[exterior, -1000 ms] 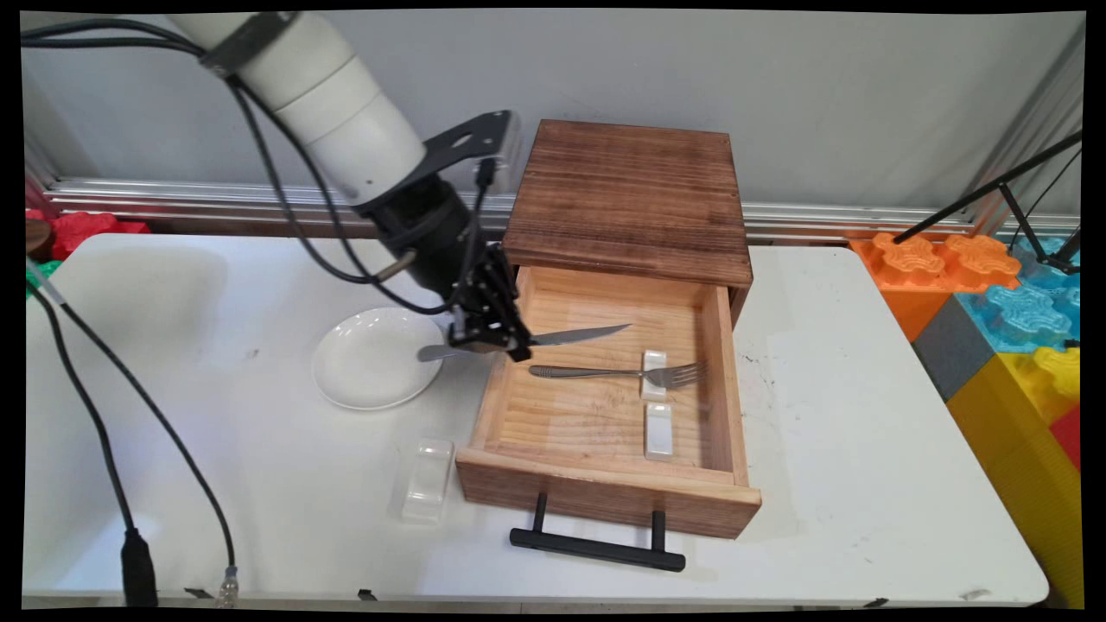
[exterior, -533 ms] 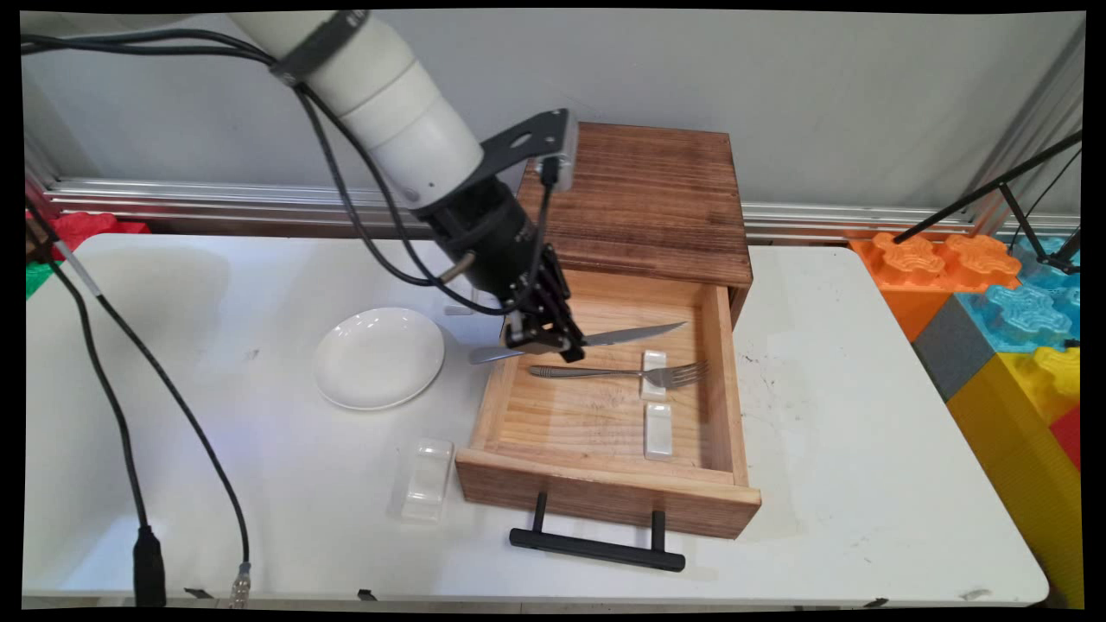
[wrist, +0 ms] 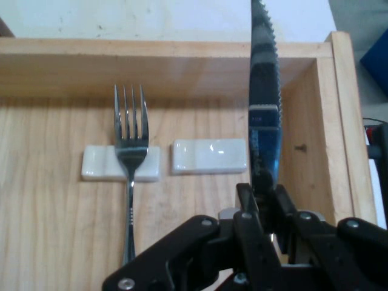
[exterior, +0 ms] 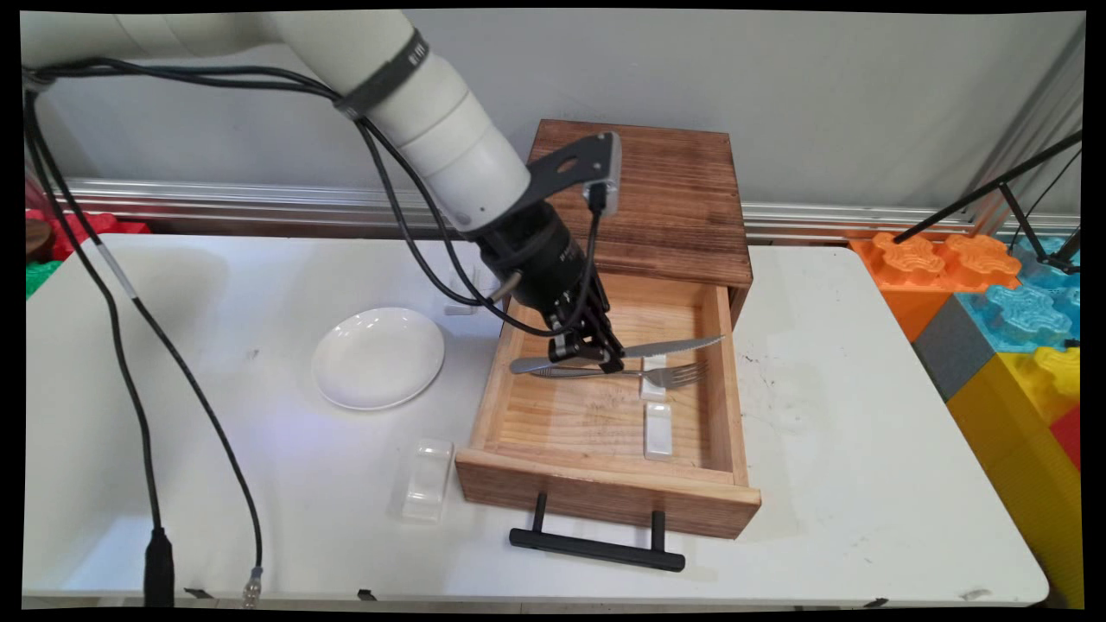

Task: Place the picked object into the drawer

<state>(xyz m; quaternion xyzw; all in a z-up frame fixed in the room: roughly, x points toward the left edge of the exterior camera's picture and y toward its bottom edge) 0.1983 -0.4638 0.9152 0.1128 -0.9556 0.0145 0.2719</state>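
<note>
Here end effector (exterior: pixel 591 352) pinches knife (exterior: pixel 665 347) above fork (wrist: pixel 130 159), two white rests (wrist: pixel 210 156) beneath in drawer (exterior: pixel 722 363).

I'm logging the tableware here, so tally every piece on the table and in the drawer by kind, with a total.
Knives: 1, the knife held in the gripper over the drawer
Forks: 1, the fork
Plates: 1, the white plate
Cutlery rests: 4, two in the drawer, two on the table
Total: 7

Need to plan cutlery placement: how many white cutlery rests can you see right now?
4. One in the open drawer under the fork, a bare one nearer the drawer front, two on the table left of the drawer.
</note>
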